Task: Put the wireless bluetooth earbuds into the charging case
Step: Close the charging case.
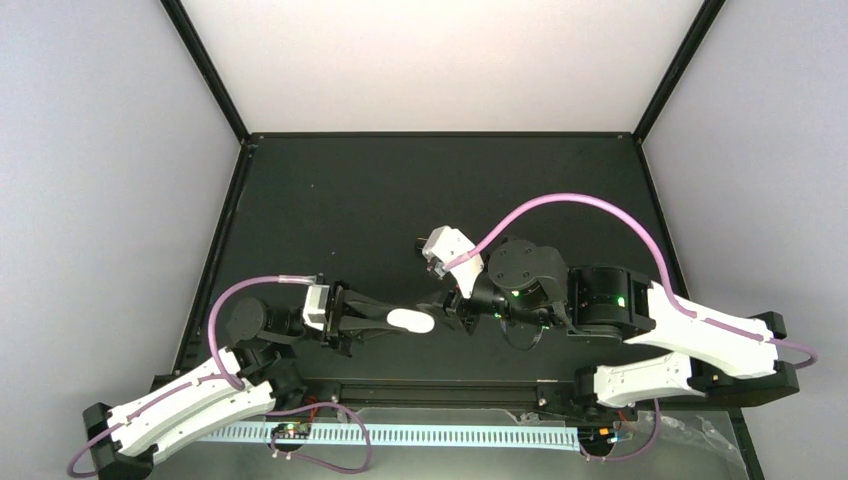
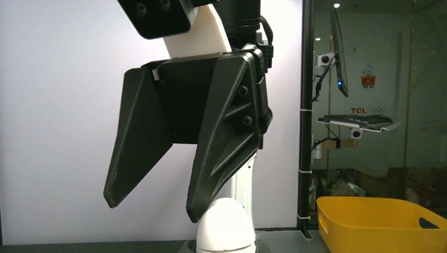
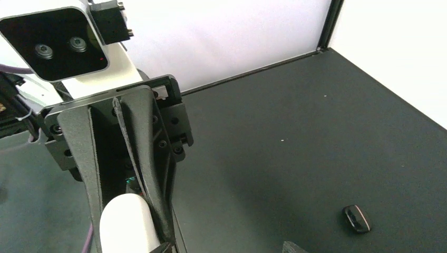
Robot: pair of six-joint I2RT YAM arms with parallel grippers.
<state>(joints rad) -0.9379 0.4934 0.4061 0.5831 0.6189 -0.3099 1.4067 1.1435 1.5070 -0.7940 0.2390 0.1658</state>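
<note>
Currently: left gripper (image 1: 392, 319) seen clamped shut on glossy white oval charging case (image 1: 412, 321); case held at fingertips, pointed toward right arm. Right gripper (image 2: 154, 206) positioned just beyond case, facing it; fingers spread apart, nothing seen between them. Small black oval earbud (image 3: 357, 219) noted lying on matte black table (image 1: 400, 190), apart from case, touched by neither gripper. Whether case is open or closed cannot be told.

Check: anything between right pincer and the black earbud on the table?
Nothing visible. The black earbud lies alone on bare table; the left pincer, shut on the white case, stands off to its side.
</note>
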